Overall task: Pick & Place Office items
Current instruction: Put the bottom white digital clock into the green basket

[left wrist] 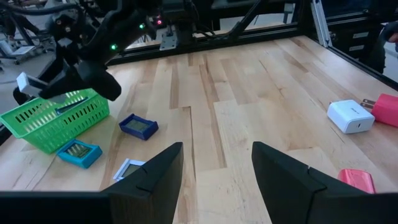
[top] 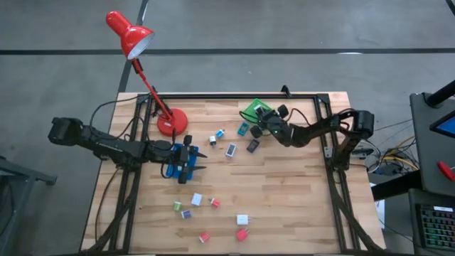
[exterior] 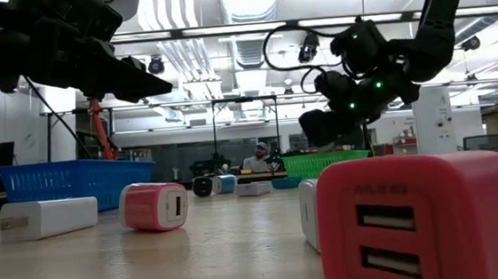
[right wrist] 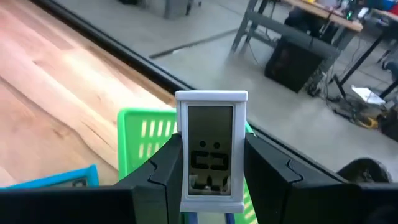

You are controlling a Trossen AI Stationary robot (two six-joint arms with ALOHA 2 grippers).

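white-framed piece point(right wrist: 211, 152) clamped over green basket point(right wrist: 140, 140)

Right gripper point(right wrist: 208, 177) clamped (arm outstretched); left gripper point(left wrist: 214, 180) parted.

We see a pale striped wooden worktop point(top: 284, 192) carrying a glossy red metal desk lamp point(top: 129, 34), a green plastic mesh basket point(left wrist: 53, 118), a blue plastic tray point(exterior: 65, 182), a pink cube charger point(exterior: 154, 206) and a white cube charger point(left wrist: 351, 116).
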